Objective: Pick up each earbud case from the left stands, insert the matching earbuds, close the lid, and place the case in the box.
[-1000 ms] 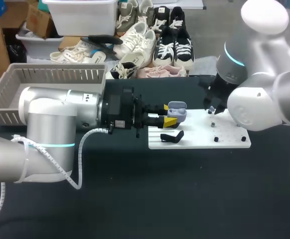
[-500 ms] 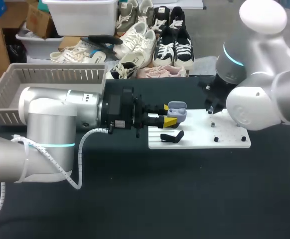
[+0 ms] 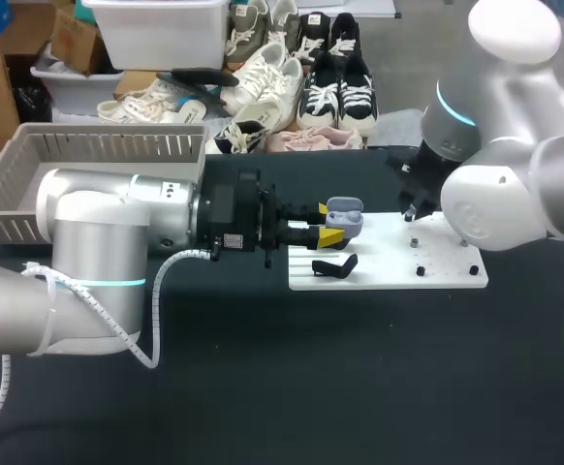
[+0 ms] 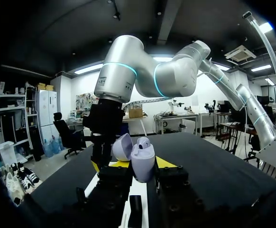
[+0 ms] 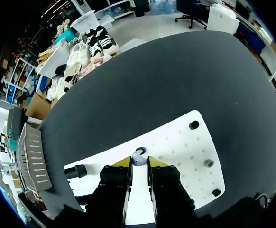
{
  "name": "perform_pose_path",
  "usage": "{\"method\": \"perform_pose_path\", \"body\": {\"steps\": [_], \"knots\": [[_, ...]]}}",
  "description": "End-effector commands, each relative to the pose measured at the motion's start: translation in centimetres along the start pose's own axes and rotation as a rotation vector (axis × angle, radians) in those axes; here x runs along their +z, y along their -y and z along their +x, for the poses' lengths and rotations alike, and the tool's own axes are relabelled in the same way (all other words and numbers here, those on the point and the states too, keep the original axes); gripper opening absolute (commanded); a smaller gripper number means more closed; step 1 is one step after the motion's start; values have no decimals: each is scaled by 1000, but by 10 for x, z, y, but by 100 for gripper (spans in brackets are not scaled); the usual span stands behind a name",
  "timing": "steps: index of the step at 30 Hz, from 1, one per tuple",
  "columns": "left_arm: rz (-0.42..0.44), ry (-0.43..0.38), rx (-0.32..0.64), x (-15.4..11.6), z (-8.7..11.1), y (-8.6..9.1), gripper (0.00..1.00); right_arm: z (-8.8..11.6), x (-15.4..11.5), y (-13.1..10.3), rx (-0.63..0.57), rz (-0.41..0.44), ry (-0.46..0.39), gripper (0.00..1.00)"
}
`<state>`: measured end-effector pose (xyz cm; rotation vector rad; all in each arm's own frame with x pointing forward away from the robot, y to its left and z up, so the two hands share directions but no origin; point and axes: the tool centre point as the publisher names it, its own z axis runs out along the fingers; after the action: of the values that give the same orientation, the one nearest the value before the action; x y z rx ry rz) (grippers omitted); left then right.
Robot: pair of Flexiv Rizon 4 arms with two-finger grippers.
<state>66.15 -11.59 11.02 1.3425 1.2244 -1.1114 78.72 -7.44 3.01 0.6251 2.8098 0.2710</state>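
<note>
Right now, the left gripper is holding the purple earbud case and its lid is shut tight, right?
Not quite. The left gripper does hold the purple earbud case between its fingers, but the lid is open, not shut. The left wrist view shows it tipped back from the case.

Left arm (image 3: 117, 228) stretched level, jaws clamped, right arm (image 3: 500, 189) angled down
</note>
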Motion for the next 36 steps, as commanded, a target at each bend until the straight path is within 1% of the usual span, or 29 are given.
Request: {"method": "perform_pose_path", "body": {"steps": [1, 9, 15, 25, 30, 36], "knots": [[0, 0, 0, 0, 0, 0, 0, 0, -5, -1, 3, 2, -3, 0], [0, 0, 0, 0, 0, 0, 0, 0, -10, 0, 1, -4, -6, 0], [0, 0, 0, 0, 0, 0, 0, -1, -25, -2, -6, -24, 6, 0], [0, 0, 0, 0, 0, 0, 0, -6, -66, -10, -60, -86, 34, 0], [0, 0, 0, 0, 0, 0, 0, -5, -89, -13, -104, -101, 47, 0], [0, 0, 0, 0, 0, 0, 0, -1, -111, -11, -175, -108, 53, 0]]}}
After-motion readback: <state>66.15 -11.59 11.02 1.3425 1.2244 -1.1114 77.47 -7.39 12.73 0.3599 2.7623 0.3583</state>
